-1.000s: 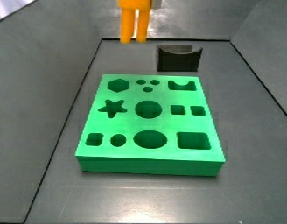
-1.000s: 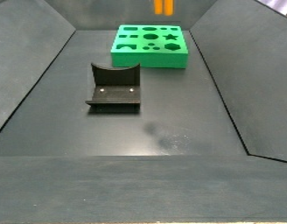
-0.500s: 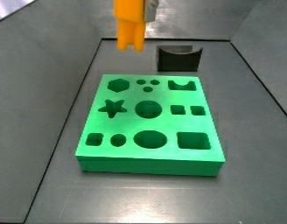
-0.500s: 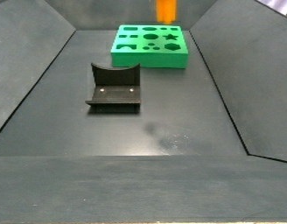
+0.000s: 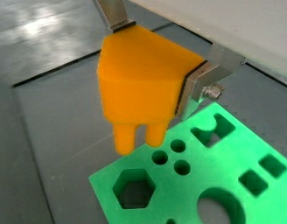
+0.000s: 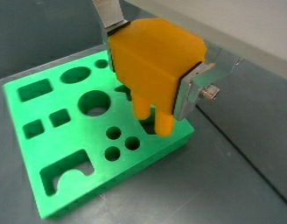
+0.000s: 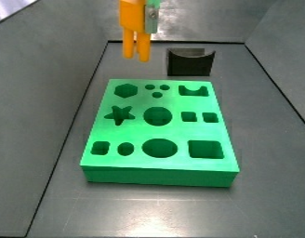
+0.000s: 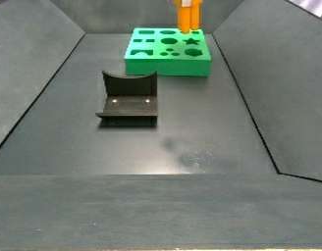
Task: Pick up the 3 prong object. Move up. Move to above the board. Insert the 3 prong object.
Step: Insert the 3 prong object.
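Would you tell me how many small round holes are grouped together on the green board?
3, on the board between the hexagon cutout and the U-shaped notch: two side by side, one in front. The claw holds the 3 prong object above that end.

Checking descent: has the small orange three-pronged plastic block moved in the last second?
Yes. The orange block, shut in the hand, has come lower, toward the large green cutout board.

The fixture [image 8: 129,96] stands upright on the dark floor [image 8: 190,147]; in a side view [image 7: 189,61] it sits near the back wall.
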Robot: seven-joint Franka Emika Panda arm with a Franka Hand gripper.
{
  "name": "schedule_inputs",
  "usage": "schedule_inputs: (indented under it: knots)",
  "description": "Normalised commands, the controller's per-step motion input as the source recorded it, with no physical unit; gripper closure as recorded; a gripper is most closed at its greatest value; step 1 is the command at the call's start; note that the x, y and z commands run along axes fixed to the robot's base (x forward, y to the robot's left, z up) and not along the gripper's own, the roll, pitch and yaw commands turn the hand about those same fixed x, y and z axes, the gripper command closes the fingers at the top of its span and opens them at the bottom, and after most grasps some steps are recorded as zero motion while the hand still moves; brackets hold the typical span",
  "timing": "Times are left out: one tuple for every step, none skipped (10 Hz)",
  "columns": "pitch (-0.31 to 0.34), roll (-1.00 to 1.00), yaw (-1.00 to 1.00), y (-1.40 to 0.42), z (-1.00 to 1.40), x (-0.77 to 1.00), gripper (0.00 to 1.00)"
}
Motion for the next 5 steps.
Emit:
schedule_inputs:
  knots:
    - [-0.046,0.0,-1.0,0.0,-0.19,0.0,1.0]
    - [-0.05,0.0,-1.0,0.0,-0.19,0.0,1.0]
    - [-0.047,0.0,-1.0,0.0,-0.2,0.0,1.0]
    - [-0.044,0.0,-1.0,0.0,-0.19,0.0,1.0]
    - [-0.043,0.0,-1.0,0.0,-0.19,0.0,1.0]
